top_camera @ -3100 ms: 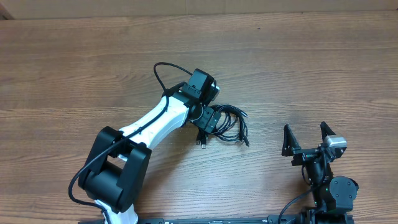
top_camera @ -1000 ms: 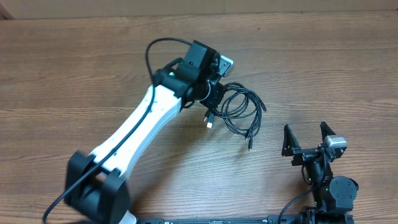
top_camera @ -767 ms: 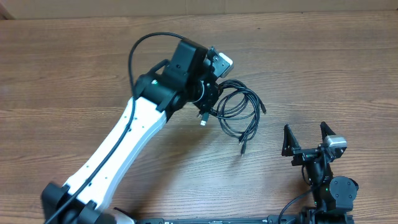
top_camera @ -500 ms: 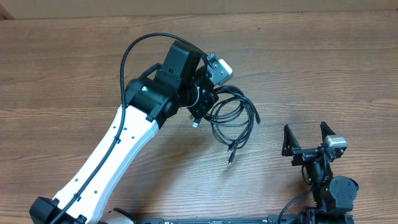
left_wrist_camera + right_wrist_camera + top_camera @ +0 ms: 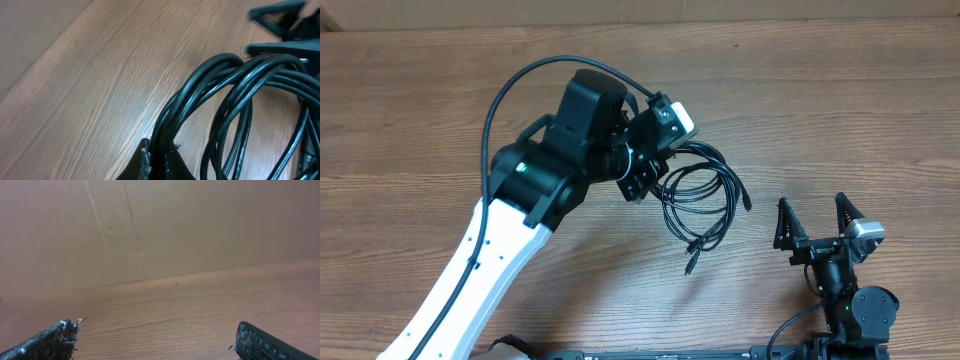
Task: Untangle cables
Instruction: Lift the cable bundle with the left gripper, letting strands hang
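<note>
A bundle of black cables (image 5: pixel 700 200) hangs in loops from my left gripper (image 5: pixel 642 185), which is lifted above the table's middle. Loose plug ends dangle at the lower edge (image 5: pixel 690 265) and at the right (image 5: pixel 747 203). In the left wrist view the cables (image 5: pixel 220 95) run as several strands between the black fingertips (image 5: pixel 144 161), and the left gripper (image 5: pixel 159 160) is shut on them. My right gripper (image 5: pixel 814 222) rests at the front right, apart from the bundle, open. Its fingers (image 5: pixel 57 337) stand wide in the right wrist view with nothing between them.
The wooden table (image 5: pixel 840 110) spreads all around. A brown cardboard wall (image 5: pixel 165 225) rises at the table's far edge. The left arm's white link (image 5: pixel 490 260) slants across the front left, with its own black lead arching above it (image 5: pixel 520 75).
The left arm has lifted with the cables, whose loops now hang lower and looser. The right arm has stayed in place.
</note>
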`<action>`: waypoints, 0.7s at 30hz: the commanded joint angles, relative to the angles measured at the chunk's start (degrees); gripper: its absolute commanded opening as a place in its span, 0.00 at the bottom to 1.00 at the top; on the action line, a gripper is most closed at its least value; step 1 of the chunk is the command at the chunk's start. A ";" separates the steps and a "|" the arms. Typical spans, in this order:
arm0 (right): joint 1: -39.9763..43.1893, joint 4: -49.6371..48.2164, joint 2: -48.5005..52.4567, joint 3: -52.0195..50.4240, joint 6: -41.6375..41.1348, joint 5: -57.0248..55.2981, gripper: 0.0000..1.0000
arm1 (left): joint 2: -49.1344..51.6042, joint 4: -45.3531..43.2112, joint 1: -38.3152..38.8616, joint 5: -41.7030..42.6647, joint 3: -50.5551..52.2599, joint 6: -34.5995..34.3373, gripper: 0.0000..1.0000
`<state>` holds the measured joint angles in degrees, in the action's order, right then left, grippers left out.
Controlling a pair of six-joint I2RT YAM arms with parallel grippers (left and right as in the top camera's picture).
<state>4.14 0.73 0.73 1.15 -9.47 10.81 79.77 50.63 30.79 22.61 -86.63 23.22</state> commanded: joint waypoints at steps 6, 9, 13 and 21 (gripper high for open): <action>0.04 11.34 -0.57 16.37 -11.76 5.60 1.00 | -2.75 1.86 0.33 4.46 -1.62 3.80 0.04; 0.07 24.57 0.07 27.04 -11.74 5.60 1.00 | -2.75 1.73 0.33 4.46 -1.62 3.80 0.04; 0.04 37.90 2.36 37.24 -11.74 6.27 1.00 | -2.75 0.87 0.33 4.79 -1.62 3.80 0.04; 0.04 58.99 12.35 55.08 -11.47 22.01 1.00 | -2.73 -0.07 0.33 21.33 -1.62 15.08 0.04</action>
<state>4.14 56.42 9.06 51.11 -21.02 23.51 78.11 51.03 30.79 32.77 -86.63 30.61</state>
